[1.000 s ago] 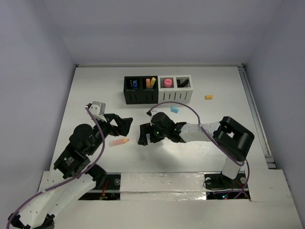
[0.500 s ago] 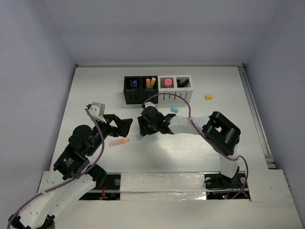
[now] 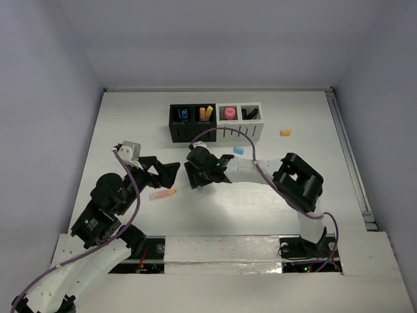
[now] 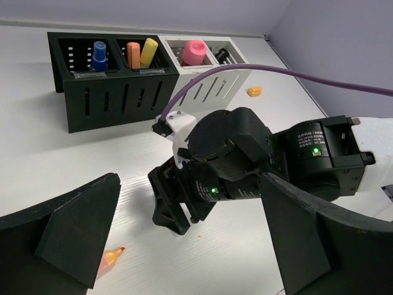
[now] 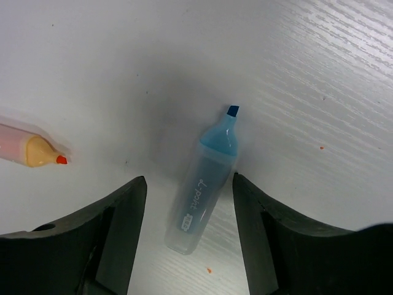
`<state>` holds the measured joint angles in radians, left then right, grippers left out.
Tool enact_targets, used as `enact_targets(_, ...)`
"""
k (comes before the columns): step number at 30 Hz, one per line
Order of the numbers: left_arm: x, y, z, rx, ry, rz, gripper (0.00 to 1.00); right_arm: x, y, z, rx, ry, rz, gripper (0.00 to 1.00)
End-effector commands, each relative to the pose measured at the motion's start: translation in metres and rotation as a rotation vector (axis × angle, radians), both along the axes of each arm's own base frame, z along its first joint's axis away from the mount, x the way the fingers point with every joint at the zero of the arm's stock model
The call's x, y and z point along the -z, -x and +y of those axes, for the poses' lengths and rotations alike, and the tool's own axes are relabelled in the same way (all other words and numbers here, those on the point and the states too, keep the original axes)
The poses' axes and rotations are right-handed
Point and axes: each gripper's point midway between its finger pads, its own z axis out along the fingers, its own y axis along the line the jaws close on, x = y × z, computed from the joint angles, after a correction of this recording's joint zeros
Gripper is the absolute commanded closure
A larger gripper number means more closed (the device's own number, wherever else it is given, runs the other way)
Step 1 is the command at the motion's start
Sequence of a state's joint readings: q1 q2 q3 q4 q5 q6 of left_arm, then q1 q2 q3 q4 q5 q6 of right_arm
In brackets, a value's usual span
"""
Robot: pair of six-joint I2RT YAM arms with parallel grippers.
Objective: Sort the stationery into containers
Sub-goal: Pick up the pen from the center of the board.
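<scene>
The blue highlighter [image 5: 198, 206] is lying uncapped on the table [image 3: 130, 117], at 6 o'clock of the containers [image 3: 195, 134], its tip pointing to 1 o'clock in my wrist view. My right gripper [image 5: 188, 183] is reaching down over it, jaws spread to either side of it, not pinching. My left gripper [image 3: 171, 175] is hovering at 9 o'clock of it, spread wide. A second ago my right jaws were standing wider.

table [image 3: 130, 124] | containers [image 3: 195, 135] | blue highlighter [image 5: 206, 184] (uncapped) | orange highlighter [image 3: 163, 193]
</scene>
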<state>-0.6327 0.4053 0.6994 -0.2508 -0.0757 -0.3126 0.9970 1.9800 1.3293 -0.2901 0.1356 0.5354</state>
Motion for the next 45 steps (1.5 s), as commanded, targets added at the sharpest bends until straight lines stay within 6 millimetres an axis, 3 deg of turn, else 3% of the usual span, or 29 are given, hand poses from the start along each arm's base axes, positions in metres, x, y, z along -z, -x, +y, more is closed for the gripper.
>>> enact_targets(1,-0.012,0.001,-0.002,0.013,0.039,-0.044,0.05,0.018,0.0,-0.011,0.014,0.107,0.013,0.37)
enact_targets(6,-0.013,0.001,-0.002,0.012,0.041,-0.046,0.05,0.025,-0.009,-0.025,0.02,0.226,-0.02,0.52)
enact_targets(10,-0.014,0.002,-0.001,0.01,0.045,-0.049,0.05,0.032,-0.015,-0.037,0.045,0.289,-0.049,0.75)
enact_targets(11,-0.013,0.001,-0.001,0.009,0.045,-0.047,0.06,0.024,-0.018,-0.038,0.058,0.281,-0.07,0.86)
enact_targets(13,-0.013,0.001,-0.002,0.013,0.047,-0.046,0.09,0.011,-0.026,-0.038,0.083,0.261,-0.121,0.89)
enact_targets(14,-0.013,0.001,-0.003,0.016,0.049,-0.044,0.14,0.001,-0.033,-0.039,0.097,0.238,-0.143,0.91)
enact_targets(15,-0.012,0.002,-0.005,0.028,0.051,-0.04,0.17,-0.024,-0.043,-0.033,0.117,0.165,-0.189,0.91)
enact_targets(17,-0.012,0.003,-0.012,0.059,0.068,-0.03,0.27,-0.045,-0.055,-0.04,0.147,0.112,-0.228,0.93)
enact_targets(18,-0.01,0.003,-0.014,0.063,0.073,-0.021,0.3,-0.079,-0.063,-0.037,0.169,0.024,-0.286,0.93)
enact_targets(21,-0.009,0.007,-0.028,0.131,0.112,0.005,0.44,-0.121,-0.078,-0.048,0.209,-0.091,-0.363,0.97)
enact_targets(22,-0.007,0.006,-0.031,0.14,0.125,0.009,0.44,-0.154,-0.079,-0.053,0.221,-0.16,-0.409,0.97)
enact_targets(24,-0.001,0.005,-0.041,0.171,0.14,0.04,0.44,-0.18,-0.078,-0.057,0.216,-0.238,-0.46,0.97)
enact_targets(25,0.003,0.003,-0.046,0.183,0.153,0.048,0.44,-0.204,-0.074,-0.059,0.213,-0.29,-0.494,0.96)
enact_targets(29,0.029,-0.007,-0.071,0.239,0.22,0.117,0.38,-0.236,-0.065,-0.054,0.17,-0.391,-0.516,0.95)
enact_targets(31,0.044,-0.013,-0.079,0.242,0.232,0.146,0.38,-0.243,-0.061,-0.051,0.151,-0.426,-0.517,0.96)
enact_targets(36,0.047,-0.024,-0.091,0.229,0.234,0.128,0.37,-0.258,-0.051,-0.048,0.129,-0.518,-0.52,0.96)
enact_targets(45,0.039,-0.032,-0.108,0.249,0.248,0.086,0.39,-0.244,-0.04,-0.043,0.112,-0.553,-0.479,0.96)
